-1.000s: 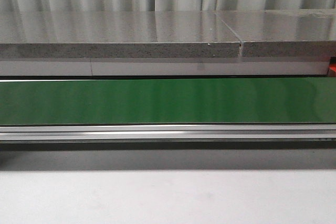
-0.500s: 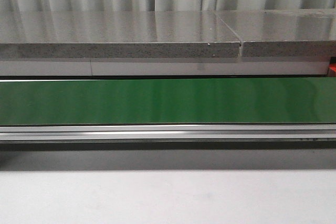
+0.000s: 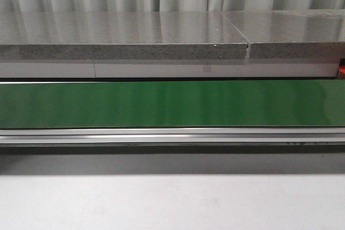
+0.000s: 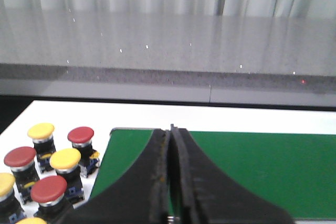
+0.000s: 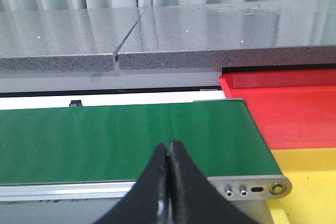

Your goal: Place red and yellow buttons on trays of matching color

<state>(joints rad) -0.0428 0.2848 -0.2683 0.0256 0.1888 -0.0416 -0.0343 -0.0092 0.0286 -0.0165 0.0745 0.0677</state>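
In the left wrist view a cluster of red buttons and yellow buttons stands on the white table beside the end of the green belt. My left gripper hangs over that belt end, shut and empty. The right wrist view shows a red tray and a yellow tray past the belt's other end. My right gripper is shut with nothing in it, over the belt's near edge. Neither gripper appears in the front view.
The green conveyor belt runs across the front view with an aluminium rail along its near side. A grey stone counter and curtains lie behind it. White table surface fills the foreground.
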